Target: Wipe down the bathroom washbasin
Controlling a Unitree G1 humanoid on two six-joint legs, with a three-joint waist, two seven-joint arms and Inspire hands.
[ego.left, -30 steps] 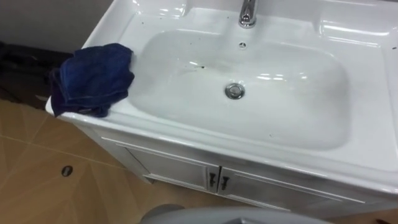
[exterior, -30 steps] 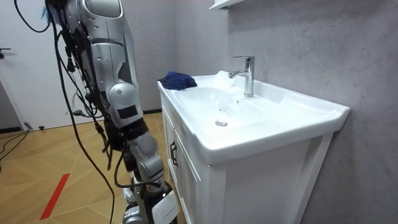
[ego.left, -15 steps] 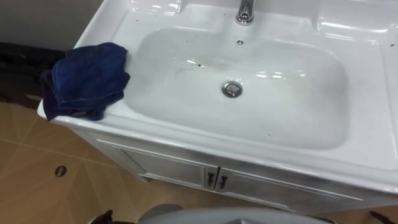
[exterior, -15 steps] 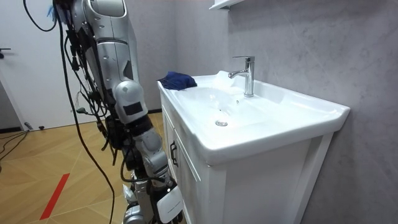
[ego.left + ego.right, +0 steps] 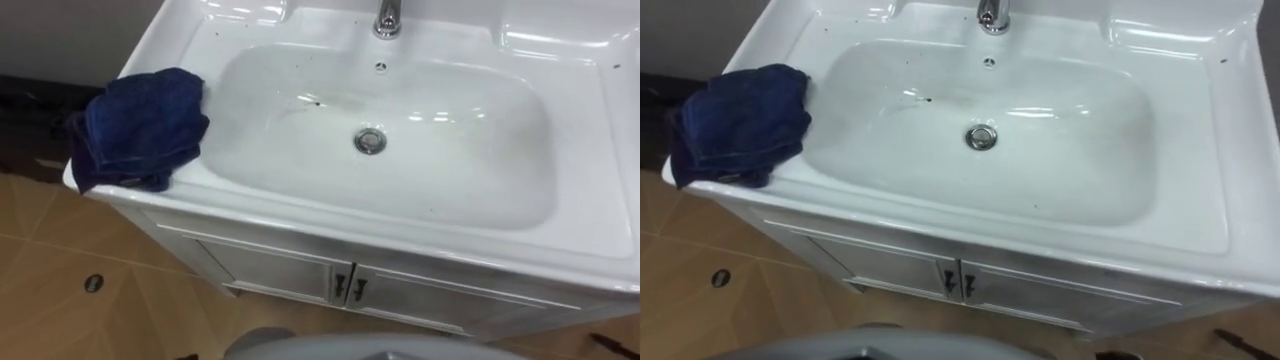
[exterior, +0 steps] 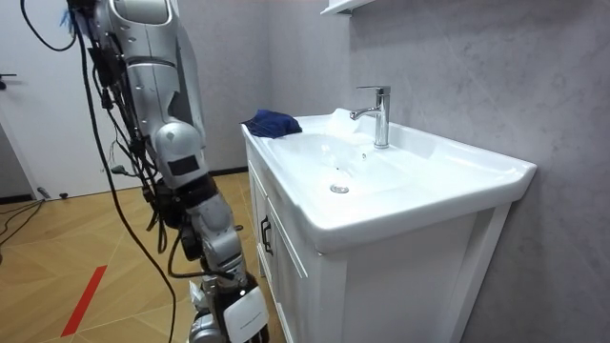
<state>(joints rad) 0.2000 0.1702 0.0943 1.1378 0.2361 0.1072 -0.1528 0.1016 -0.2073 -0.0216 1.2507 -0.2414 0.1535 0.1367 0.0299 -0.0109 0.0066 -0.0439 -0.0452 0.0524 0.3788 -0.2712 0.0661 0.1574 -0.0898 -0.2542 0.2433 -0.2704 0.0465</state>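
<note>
Basin (image 5: pixel 450 190) speckled with dark flecks — blue cloth (image 5: pixel 140 125) crumpled on left rim.

You face a white basin (image 5: pixel 590 215) set on a white cabinet (image 5: pixel 270 270) that stands on the wood floor (image 5: pixel 60 310). A crumpled dark blue cloth (image 5: pixel 140 125) lies on the basin's left rim. Small dark specks (image 5: pixel 316 101) dot the bowl.

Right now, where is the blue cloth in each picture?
Left eye view: blue cloth at far left, on the front left corner of the basin.
Right eye view: blue cloth also far left, same corner.
Room view: blue cloth on the far corner, left of the tap.
Shared landmark: the drain, in the bowl's middle in every view.
</note>
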